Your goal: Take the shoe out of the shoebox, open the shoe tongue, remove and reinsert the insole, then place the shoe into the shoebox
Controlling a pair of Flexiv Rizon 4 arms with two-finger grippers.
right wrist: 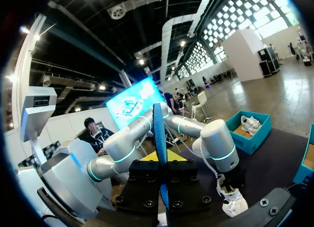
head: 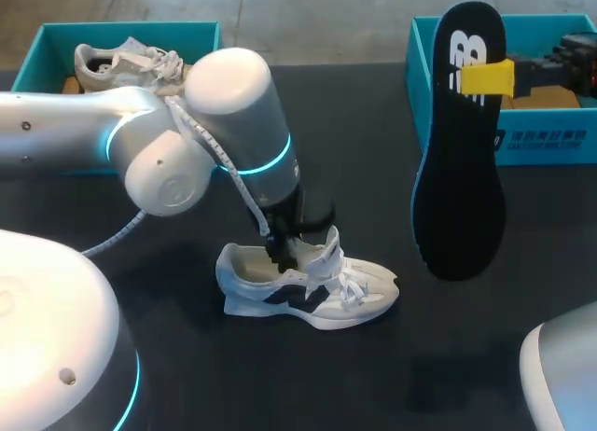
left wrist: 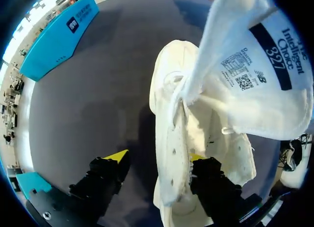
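On the dark surface (head: 438, 366): a white shoe (head: 308, 286), upright on its sole, laces loose. Tongue (left wrist: 255, 65) pulled up, standing clear of the shoe's opening with its printed label in view. Directly above the shoe's heel end: left arm (head: 233, 114), entering from the left side and bending down to the shoe. Left pincer (left wrist: 157, 157) at the shoe's opening, set wide and straddling the shoe's side wall, with one yellow-tipped finger (left wrist: 198, 160) inside the shoe and the other outside over bare surface, apart from the shoe. Grips nothing. Up and to the right of the shoe, well apart from it: black insole (head: 457, 160), hanging upright in the air, narrower end up, broader end down. Clamped near its upper end in the right pincer (head: 485, 79), yellow tips pressing both faces; shows edge-on between those fingers in the right wrist view. Farther right of the shoe, past the insole: teal right shoebox (head: 550, 137). Far to the left of the shoe, beyond the left arm: teal left shoebox (head: 47, 48), holding the other shoe (head: 121, 65), pale and laced.
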